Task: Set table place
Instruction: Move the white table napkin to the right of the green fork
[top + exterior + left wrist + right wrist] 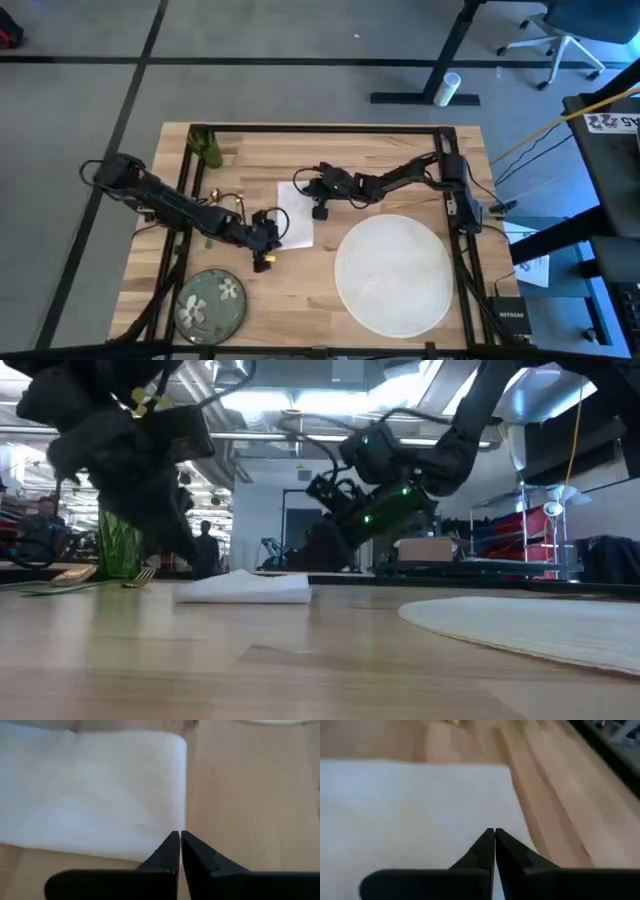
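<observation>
I take the napkin [296, 213] as my landmark, flat on the table [300, 290]. Plate [210, 300] sits well to its left, nearer the front edge. Left gripper [266, 232] hovers at its left edge, jaws closed, empty. Right gripper [320, 192] hangs over its right edge, jaws closed, empty. Placemat [393, 272] lies right of it, bare. I judge napkin placement in hand; the next move calls for opening a gripper to pinch an edge.
</observation>
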You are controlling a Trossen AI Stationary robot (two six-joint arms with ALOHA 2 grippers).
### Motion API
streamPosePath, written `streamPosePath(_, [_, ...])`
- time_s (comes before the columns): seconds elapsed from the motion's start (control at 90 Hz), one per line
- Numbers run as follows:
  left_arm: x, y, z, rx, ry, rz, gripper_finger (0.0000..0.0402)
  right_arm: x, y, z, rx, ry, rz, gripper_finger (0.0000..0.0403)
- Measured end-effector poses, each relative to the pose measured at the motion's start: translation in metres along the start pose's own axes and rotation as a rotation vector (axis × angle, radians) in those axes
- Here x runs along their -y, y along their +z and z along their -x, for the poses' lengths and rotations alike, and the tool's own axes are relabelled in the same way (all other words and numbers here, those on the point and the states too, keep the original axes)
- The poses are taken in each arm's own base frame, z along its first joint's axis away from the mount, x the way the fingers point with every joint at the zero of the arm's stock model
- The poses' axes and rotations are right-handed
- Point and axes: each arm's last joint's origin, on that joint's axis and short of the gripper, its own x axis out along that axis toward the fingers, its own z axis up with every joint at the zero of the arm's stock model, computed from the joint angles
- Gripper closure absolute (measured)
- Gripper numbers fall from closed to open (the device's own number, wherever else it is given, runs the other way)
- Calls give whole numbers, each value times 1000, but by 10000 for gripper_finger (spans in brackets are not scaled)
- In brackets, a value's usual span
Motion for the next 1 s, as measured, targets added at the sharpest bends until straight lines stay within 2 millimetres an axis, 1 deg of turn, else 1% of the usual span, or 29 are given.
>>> streamPosePath(0.089, [-6,8,4,48,34,-15,402,-15,9,3,32,84,18,403])
streamPosePath(0.156, [-15,9,4,39,87,-23,402,-31,12,4,39,160,35,403])
streamPosePath(0.233, [-26,12,1,36,129,-17,402,-53,11,7,10,239,60,403])
streamPosePath(0.311, [-38,15,-1,31,170,-2,402,-72,10,9,-26,271,99,403])
streamPosePath(0.411, [-51,18,-2,30,208,24,402,-90,8,13,-64,293,134,403])
streamPosePath(0.544, [-62,18,-3,6,244,55,402,-99,6,15,-93,313,142,403])
streamPosePath(0.678, [-70,14,-3,-48,274,70,402,-99,4,15,-115,308,136,403])
streamPosePath(0.822, [-73,12,-7,-64,286,71,402,-99,4,15,-117,315,124,403])
streamPosePath(1.0, [-72,18,-10,-6,273,63,402,-104,4,16,-114,335,121,403])
